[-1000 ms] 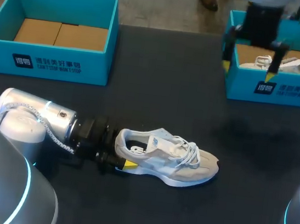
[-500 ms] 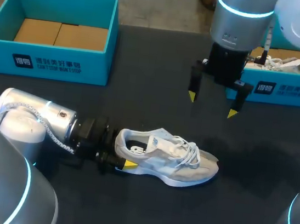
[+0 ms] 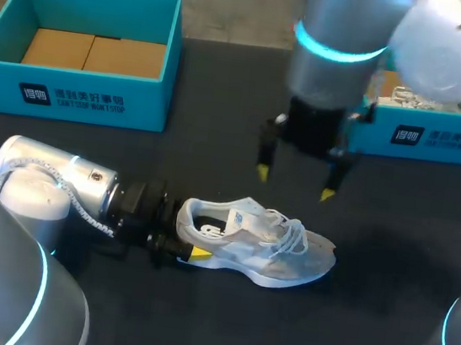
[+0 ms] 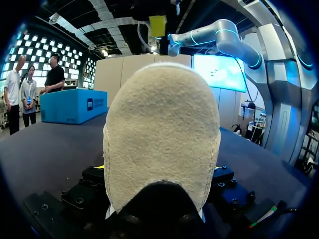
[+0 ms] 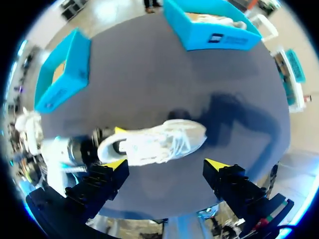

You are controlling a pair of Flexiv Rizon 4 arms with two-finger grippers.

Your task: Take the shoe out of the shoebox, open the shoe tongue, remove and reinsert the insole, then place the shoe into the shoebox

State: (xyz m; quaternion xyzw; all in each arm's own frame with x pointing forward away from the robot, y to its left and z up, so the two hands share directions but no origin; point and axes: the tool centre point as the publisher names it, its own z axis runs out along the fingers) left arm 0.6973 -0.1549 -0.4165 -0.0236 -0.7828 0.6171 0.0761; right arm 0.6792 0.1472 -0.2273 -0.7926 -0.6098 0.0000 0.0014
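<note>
A white and grey sneaker (image 3: 259, 243) lies on its sole on the dark table, toe to the right. My left gripper (image 3: 180, 247) lies low on the table and grips the heel from both sides, one yellow tip showing against the sole. In the left wrist view the beige heel (image 4: 162, 134) fills the space between the fingers. My right gripper (image 3: 294, 183) hangs open above the shoe's laces, pointing down, nothing between its fingers. In the right wrist view the sneaker (image 5: 154, 144) lies ahead of the open right gripper (image 5: 165, 164).
A blue shoebox (image 3: 72, 84) with a cardboard floor stands at the back left. A second blue shoebox (image 3: 438, 142) at the back right holds another white shoe (image 3: 423, 99), partly hidden by my right arm.
My right arm has swung from the back right shoebox toward the table's middle and now hangs over the sneaker. The left arm and the shoe have not moved.
</note>
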